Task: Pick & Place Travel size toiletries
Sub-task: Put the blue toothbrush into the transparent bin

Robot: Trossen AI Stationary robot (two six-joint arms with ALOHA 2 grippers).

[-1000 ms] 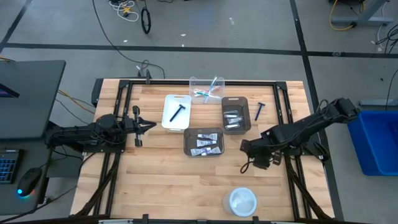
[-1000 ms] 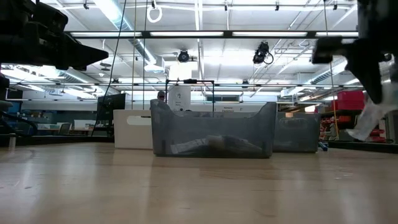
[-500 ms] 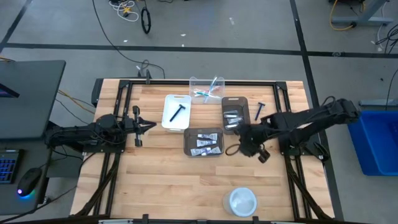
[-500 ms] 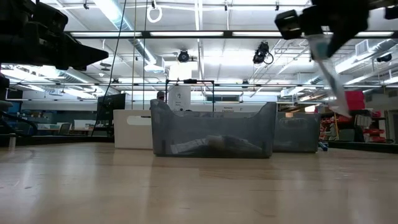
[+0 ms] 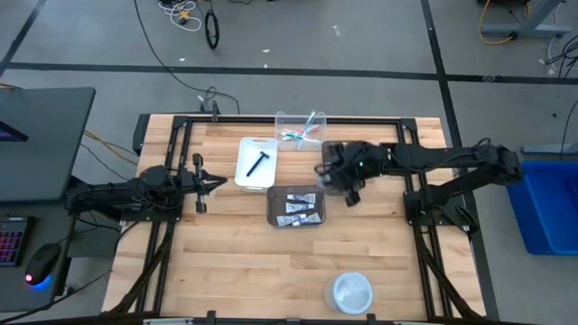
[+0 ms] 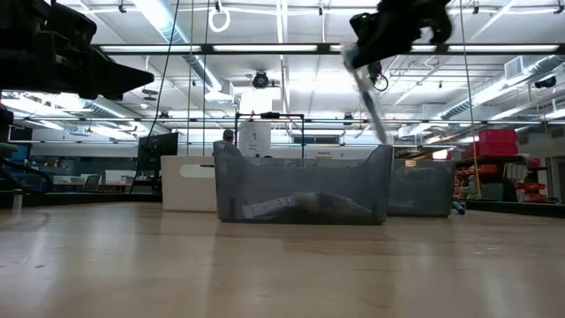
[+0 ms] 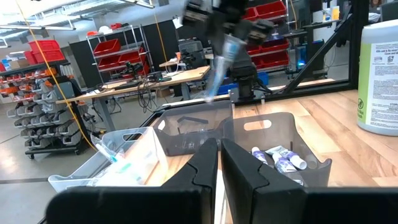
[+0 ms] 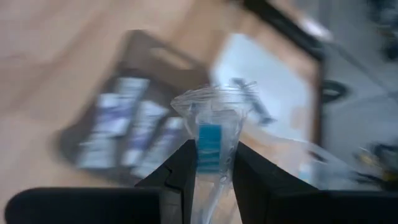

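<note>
Clear-wrapped blue toothbrush [image 8: 210, 146] — pinched in right claw [image 8: 209, 163].

Grey concrete floor [image 5: 361, 45] (crossed by cables), ceiling strip lights [image 6: 282, 49], red-binned shelving [image 7: 118, 53] behind.

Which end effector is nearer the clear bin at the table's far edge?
Right. The right end effector, holding a wrapped toothbrush, hovers just right of and nearer than the clear bin. The left end effector waits farther off, at the table's left side.
</note>
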